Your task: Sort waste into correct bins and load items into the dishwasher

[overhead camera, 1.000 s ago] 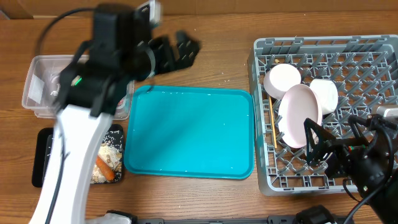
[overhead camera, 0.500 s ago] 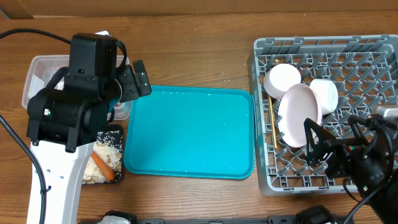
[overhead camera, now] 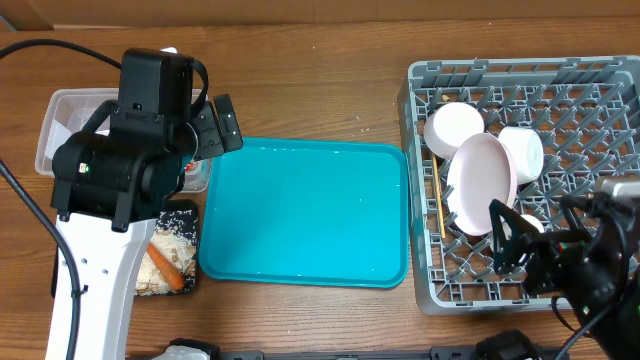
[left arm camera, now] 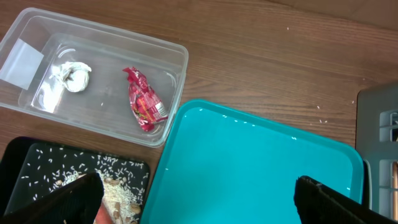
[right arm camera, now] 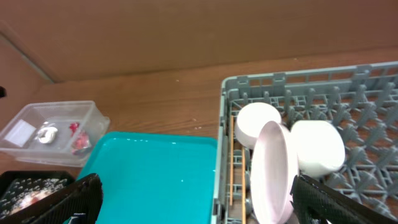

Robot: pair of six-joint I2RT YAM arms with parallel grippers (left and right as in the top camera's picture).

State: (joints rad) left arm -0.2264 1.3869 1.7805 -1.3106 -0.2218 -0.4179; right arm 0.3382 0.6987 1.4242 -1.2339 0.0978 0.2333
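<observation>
Left arm: a white link rises from the near-left edge, and its black wrist body hangs over the right end of the clear tub [left arm camera: 106, 31] and the far part of the black tray [left arm camera: 37, 162].
Left gripper [left arm camera: 199, 199]: fingers spread wide and holding nothing, aimed toward the far-left corner of the teal tray [overhead camera: 300, 215].
Right arm: black and high at the near-right corner, lying over the near part of the dish rack [overhead camera: 520, 75].
Right gripper [right arm camera: 199, 198]: fingers spread wide and holding nothing, facing the dishes from the near side.
Red wrapper [left arm camera: 143, 102]: on the tub floor, toward its right end.
Tissue wad [left arm camera: 73, 74]: in the same tub, left of the wrapper and apart from it.
Carrot [overhead camera: 168, 268]: on the black tray among rice, at its near-right part.
Plate [overhead camera: 482, 185]: standing on edge and tilted in the left half of the rack.
Bowls: one [overhead camera: 455, 128] at the plate's far left, the other [overhead camera: 525, 150] just to its right. Both touch or overlap the plate.
Chopsticks [overhead camera: 439, 205]: lying near-to-far along the rack's left wall, beside the plate.
Table [overhead camera: 330, 90]: brown wood grain under the tub, both trays and the rack.
</observation>
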